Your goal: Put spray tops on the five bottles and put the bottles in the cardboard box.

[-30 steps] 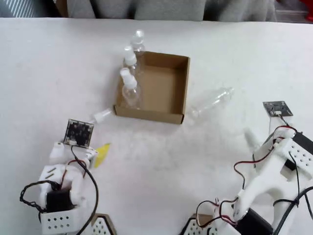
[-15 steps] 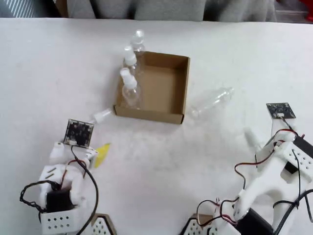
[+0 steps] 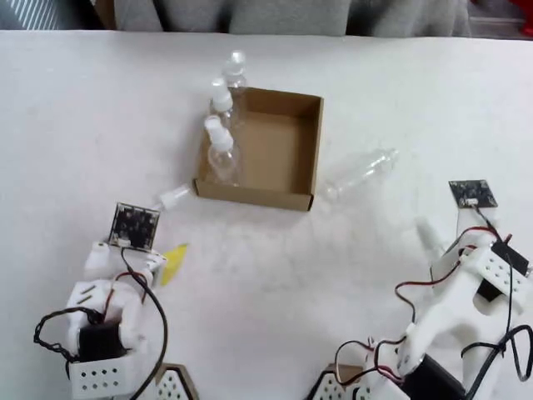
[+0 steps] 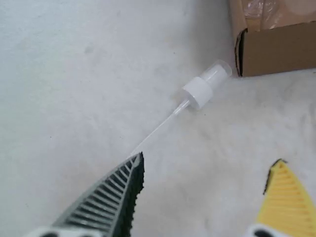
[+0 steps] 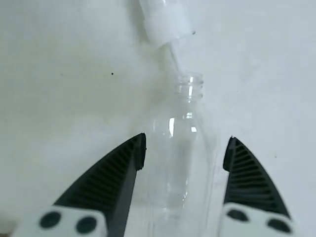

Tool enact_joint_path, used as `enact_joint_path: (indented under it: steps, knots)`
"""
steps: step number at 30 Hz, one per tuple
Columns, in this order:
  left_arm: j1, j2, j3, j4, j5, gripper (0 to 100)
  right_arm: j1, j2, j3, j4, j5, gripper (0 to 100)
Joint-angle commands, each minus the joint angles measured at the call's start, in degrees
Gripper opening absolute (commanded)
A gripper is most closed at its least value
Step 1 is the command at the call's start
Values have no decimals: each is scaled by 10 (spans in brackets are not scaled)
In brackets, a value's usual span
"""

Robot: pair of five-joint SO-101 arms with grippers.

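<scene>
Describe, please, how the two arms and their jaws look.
Both arms are white plastic with black motors, looping black cables and a small dark circuit board at the wrist. The left arm has one dark ribbed jaw and one yellow. The right arm has two black ribbed jaws on white bases, plus red wires.

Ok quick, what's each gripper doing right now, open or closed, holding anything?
Left gripper: open, holding nothing.
Right gripper: open, one finger on each side of the uncapped bottle.

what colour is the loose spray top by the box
The spray top is white with a clear cap; left wrist view.
</scene>
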Motion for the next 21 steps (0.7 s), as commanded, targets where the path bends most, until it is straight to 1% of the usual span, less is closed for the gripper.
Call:
enact_joint_path:
  steps: [1, 11, 17, 21]
  knots:
    - [-5, -5, -2, 4, -4, 380, -12, -20, 14, -10, 4, 222]
    - [-5, -5, -2, 4, -4, 380, -15, -20, 33, -46, 4, 222]
    - [-5, -5, -2, 4, -4, 380, -15, -18, 33, -47, 5, 222]
    - [-5, -5, -2, 4, -4, 380, -16, 21, 18, -46, 18, 222]
